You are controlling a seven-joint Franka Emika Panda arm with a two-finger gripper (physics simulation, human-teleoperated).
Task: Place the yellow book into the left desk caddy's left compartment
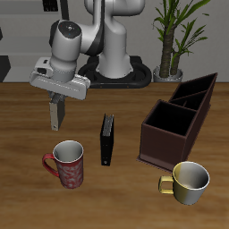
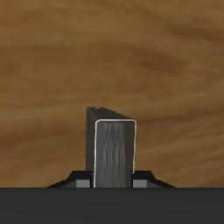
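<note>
My gripper (image 1: 56,103) is shut on the yellow book (image 1: 56,116), a thin greyish book that hangs upright from the fingers above the table, just behind the red mug. In the wrist view the book (image 2: 114,149) stands between my fingers (image 2: 79,182), with bare wood beneath it. The left desk caddy (image 1: 179,121), a dark brown open box with inner dividers, sits well off to the side of the gripper, past the black book. Its compartments look empty.
A black book (image 1: 107,139) stands upright on the table between the gripper and the caddy. A red patterned mug (image 1: 67,164) sits near the front edge below the gripper. A yellow-white mug (image 1: 190,182) sits in front of the caddy.
</note>
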